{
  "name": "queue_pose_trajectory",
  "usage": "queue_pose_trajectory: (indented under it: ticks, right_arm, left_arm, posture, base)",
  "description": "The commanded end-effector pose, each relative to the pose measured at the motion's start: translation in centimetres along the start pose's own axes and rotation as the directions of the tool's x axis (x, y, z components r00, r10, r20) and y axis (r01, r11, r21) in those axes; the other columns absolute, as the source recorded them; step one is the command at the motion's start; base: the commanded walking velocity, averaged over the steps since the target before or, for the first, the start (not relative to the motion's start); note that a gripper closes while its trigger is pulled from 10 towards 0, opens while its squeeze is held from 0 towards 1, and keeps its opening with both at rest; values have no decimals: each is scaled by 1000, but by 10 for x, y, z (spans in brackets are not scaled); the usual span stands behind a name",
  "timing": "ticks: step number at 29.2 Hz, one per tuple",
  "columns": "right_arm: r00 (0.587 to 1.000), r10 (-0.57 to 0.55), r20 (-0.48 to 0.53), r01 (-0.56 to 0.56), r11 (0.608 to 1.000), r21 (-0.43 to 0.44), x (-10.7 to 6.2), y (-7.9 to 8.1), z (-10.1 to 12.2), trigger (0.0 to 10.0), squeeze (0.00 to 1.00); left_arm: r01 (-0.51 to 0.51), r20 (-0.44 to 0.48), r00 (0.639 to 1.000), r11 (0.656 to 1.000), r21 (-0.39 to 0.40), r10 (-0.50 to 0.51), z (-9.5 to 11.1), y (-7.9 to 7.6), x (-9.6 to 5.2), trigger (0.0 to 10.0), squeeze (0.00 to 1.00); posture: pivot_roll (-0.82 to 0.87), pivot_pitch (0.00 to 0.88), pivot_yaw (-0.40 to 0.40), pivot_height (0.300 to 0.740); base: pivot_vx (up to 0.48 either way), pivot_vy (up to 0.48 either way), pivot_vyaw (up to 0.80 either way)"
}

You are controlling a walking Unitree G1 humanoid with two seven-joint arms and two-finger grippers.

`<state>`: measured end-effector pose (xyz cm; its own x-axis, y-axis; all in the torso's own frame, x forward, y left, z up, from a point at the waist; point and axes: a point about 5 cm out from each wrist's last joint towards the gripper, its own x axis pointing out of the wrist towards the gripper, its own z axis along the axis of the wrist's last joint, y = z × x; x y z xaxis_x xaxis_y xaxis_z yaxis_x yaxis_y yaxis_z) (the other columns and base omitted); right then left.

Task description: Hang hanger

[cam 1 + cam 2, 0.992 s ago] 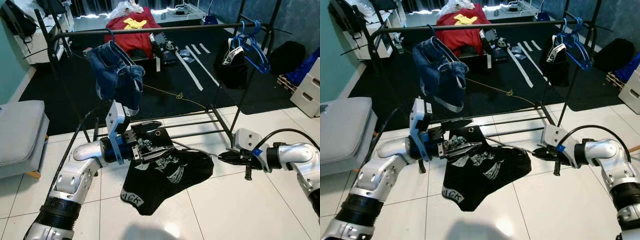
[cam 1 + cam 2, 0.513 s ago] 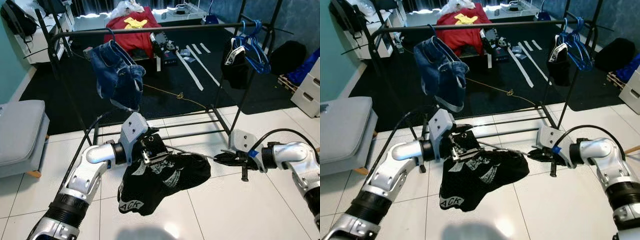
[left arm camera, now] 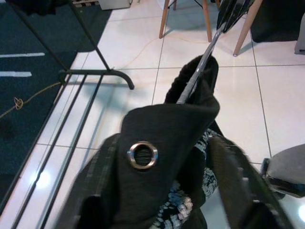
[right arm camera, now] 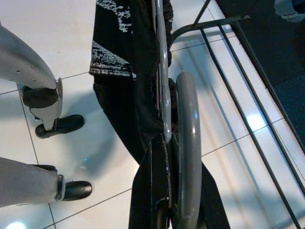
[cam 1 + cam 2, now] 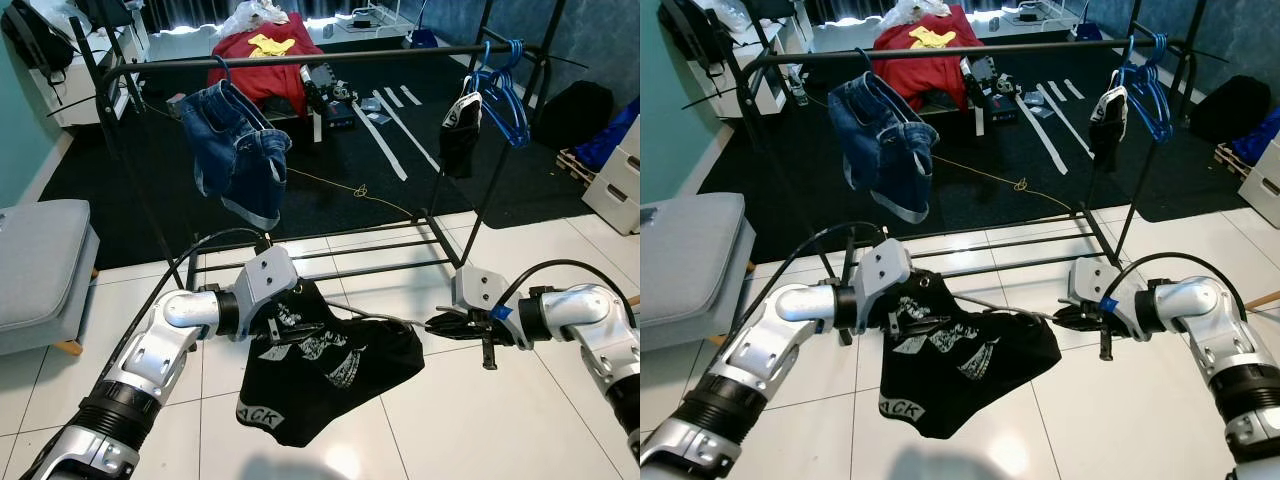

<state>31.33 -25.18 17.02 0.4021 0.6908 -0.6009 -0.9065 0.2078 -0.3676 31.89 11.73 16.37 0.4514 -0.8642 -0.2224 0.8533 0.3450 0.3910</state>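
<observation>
Fingers of the right gripper [image 5: 437, 325] clamp the hanger [image 5: 380, 319]; left gripper [image 5: 285, 320] fingers are open around the black shirt [image 5: 325, 370] draped on it, held low before the rail [image 5: 330, 57], likely for hanging.

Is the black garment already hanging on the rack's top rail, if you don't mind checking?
No, the black garment is held low on the hanger over the tiles, below the top rail.

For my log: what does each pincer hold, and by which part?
The right pincer holds the hanger carrying the black garment, at one end; the left pincer is open around the garment, holding nothing.
</observation>
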Motion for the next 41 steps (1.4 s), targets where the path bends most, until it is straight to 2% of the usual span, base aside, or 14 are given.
queue_pose_trajectory:
  ticks: [1,7,8,9,11,12,13,22,27,28,37,38,39,41]
  right_arm:
    - [999,-12,45,13,999,-33,-1,-3,10,10000,0]
    - [996,-11,89,10,1000,16,-2,-4,13,10000,0]
    - [994,-5,113,2,1000,27,-3,-4,15,10000,251]
    - [994,-5,113,2,1000,27,-3,-4,15,10000,251]
    - [990,4,139,-9,999,37,-4,-3,16,10000,580]
    - [989,6,148,-13,999,44,-4,-2,16,10000,941]
    - [988,5,155,-12,999,49,-4,-2,16,10000,1000]
    - [979,-2,202,-15,997,81,-9,-1,17,10000,1000]
    - [966,-91,243,68,992,105,-15,-8,21,10000,1000]
    - [955,-113,273,77,988,137,-19,-9,23,10000,0]
    - [855,-301,422,176,934,309,-52,-22,19,10000,0]
    - [823,-341,454,196,921,337,-60,-24,18,10000,0]
    - [690,-469,551,203,856,475,-81,-32,18,10000,0]
    - [690,-469,551,203,856,475,-81,-32,18,10000,0]
  left_arm:
    - [23,-19,1000,1000,-18,-23,-5,0,-3,0,0]
    - [38,21,999,997,-68,-37,-3,2,-6,0,0]
    - [43,33,999,996,-81,-40,-2,2,-7,0,0]
    - [43,33,999,996,-81,-40,-2,2,-7,0,0]
    - [42,56,998,994,-101,-36,-1,1,-8,0,0]
    - [33,68,997,993,-114,-26,-1,0,-8,0,0]
    - [27,74,997,992,-122,-18,-1,0,-9,0,0]
    - [20,101,995,988,-153,-4,-3,-2,-11,0,0]
    - [17,115,993,987,-161,2,-2,0,-14,0,0]
    - [13,123,992,987,-160,7,-1,2,-16,0,0]
    - [-28,134,990,987,-158,50,-1,11,-25,0,0]
    - [-36,132,990,986,-161,58,-1,13,-26,0,0]
    - [-46,126,990,985,-165,67,-3,14,-30,0,0]
    - [-46,126,990,985,-165,67,-3,14,-30,0,0]
  posture:
    - [35,101,41,740]
    - [35,99,41,740]
    - [35,99,41,740]
    - [35,99,41,740]
    - [33,97,44,740]
    - [30,96,46,740]
    - [30,96,46,740]
    - [27,98,46,740]
    - [24,98,48,740]
    - [24,98,48,740]
    - [26,97,42,740]
    - [26,99,43,740]
    - [25,99,43,740]
    - [25,99,43,740]
  base:
    - [0,0,0]
    - [0,0,0]
    - [0,0,0]
    - [0,0,0]
    - [0,0,0]
    - [0,0,0]
    - [0,0,0]
    - [0,0,0]
    - [0,0,0]
    - [0,0,0]
    - [0,0,0]
    - [0,0,0]
    - [0,0,0]
    - [0,0,0]
